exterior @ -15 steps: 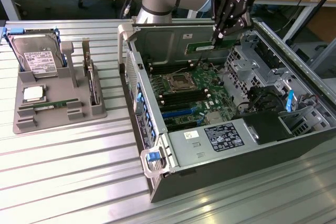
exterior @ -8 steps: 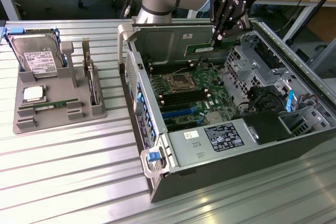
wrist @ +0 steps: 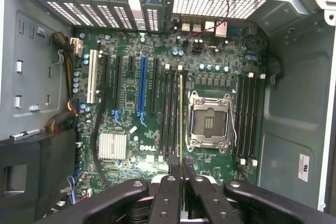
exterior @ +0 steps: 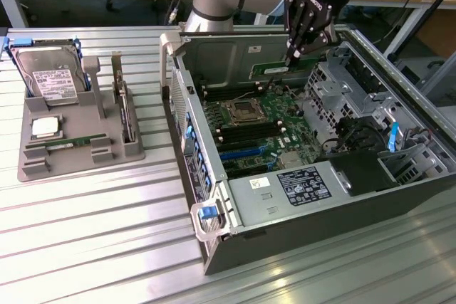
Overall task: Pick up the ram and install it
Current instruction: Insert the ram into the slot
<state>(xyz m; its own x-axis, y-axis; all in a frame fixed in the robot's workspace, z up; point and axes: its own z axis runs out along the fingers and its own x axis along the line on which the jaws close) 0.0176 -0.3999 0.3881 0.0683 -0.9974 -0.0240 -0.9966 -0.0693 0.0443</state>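
My gripper (exterior: 293, 55) hangs over the far side of the open computer case (exterior: 299, 240). It is shut on the ram (wrist: 181, 119), a thin green stick seen edge-on between the black fingers (wrist: 169, 182). In the exterior view the ram (exterior: 274, 70) shows as a green strip just below the fingertips. In the wrist view its edge lines up along the black memory slots (wrist: 170, 114), right beside the empty processor socket (wrist: 210, 121). It is still above the board; how high I cannot tell.
A grey tray (exterior: 78, 165) at the exterior view's left holds a silver hard drive (exterior: 48, 76), a square processor chip (exterior: 45, 127) and another green stick (exterior: 68, 144). Drive cages (exterior: 342, 83) and cables crowd the case's right side. Blue and white card slots (wrist: 142, 87) lie near the memory slots.
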